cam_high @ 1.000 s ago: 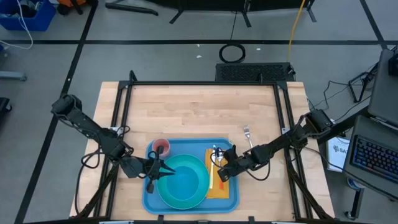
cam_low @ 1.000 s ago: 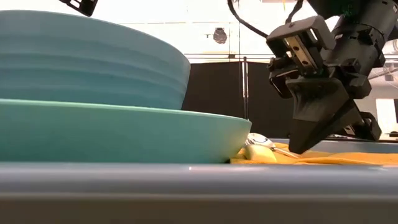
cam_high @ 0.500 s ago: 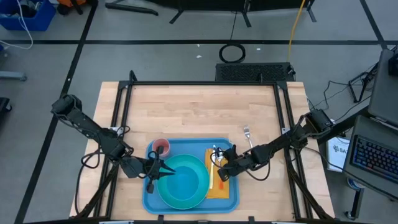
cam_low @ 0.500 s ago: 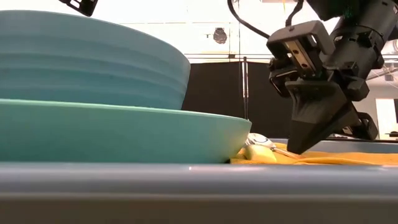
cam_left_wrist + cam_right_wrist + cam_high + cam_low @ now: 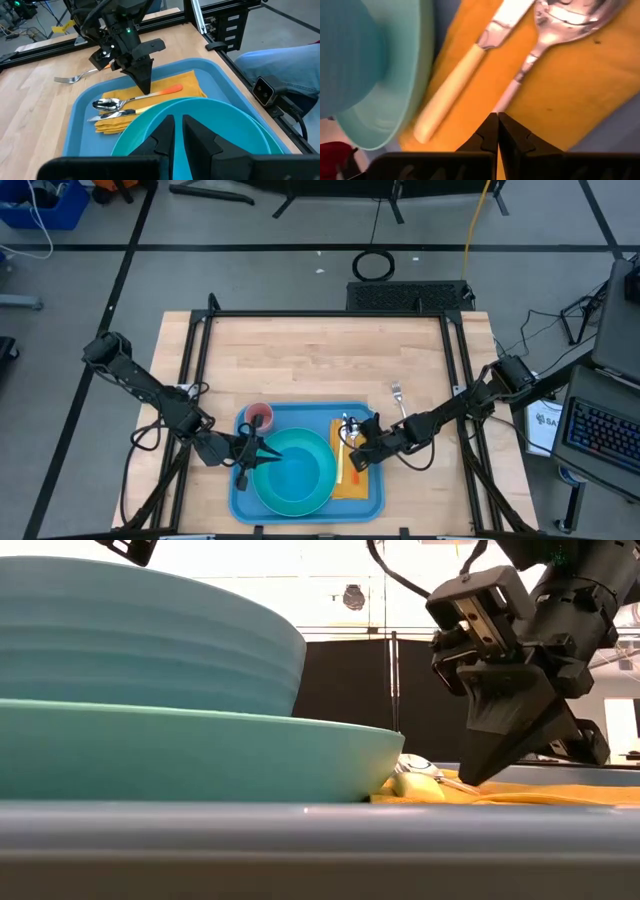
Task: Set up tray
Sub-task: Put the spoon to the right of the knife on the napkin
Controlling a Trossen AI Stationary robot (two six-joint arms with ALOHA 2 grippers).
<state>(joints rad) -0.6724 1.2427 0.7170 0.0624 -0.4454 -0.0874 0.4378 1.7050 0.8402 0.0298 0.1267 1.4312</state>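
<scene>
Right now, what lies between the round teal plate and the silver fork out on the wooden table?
In the high view, a yellow cloth napkin carrying a spoon and knife, then the blue tray's rim.

Even light; blurred close foreground

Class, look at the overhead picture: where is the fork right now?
The fork lies on the bare wooden table, outside the tray, just beyond its far right corner and close to the right arm.
</scene>
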